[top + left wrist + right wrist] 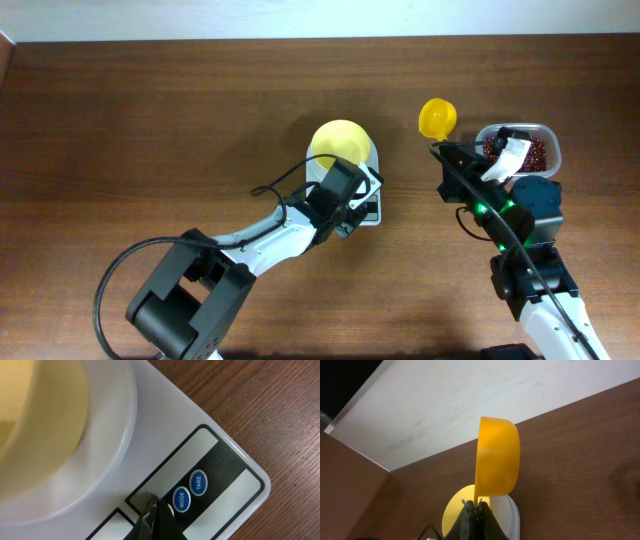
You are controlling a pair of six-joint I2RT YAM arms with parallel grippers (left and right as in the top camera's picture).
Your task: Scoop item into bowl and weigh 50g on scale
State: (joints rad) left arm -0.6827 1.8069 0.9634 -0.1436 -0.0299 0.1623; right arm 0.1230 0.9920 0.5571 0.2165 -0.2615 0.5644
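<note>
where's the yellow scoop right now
In the overhead view the scoop is right of centre, held by the right hand, between the bowl on the scale and the tub of beans.

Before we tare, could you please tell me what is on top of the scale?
The bowl sits on the scale and looks empty; the left pincer covers its near rim from overhead.

Dark wooden table [120, 120] carries the white scale [370, 208] at centre frame and a clear tub [556, 150] upper right
</note>
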